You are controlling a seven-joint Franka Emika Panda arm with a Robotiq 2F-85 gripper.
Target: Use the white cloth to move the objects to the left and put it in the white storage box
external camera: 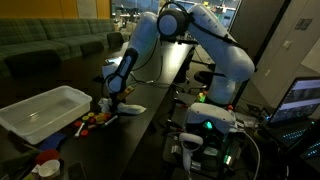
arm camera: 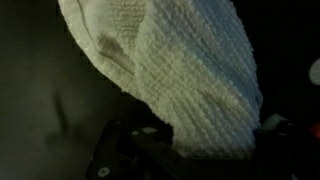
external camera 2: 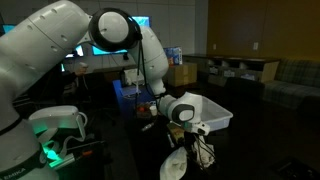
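the gripper (arm camera: 195, 142) looks clamped on the white cloth (arm camera: 190, 70) – soft, light, floppy – so a pinch on bunched folds should hold best

Arm (external camera: 215, 45) arches from upper right to centre-left; gripper (external camera: 115, 98) points down, clamped on cloth (arm camera: 190, 70).

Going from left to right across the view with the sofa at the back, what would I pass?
white box → small colourful objects → white cloth → robot's base with the green light → lit screen
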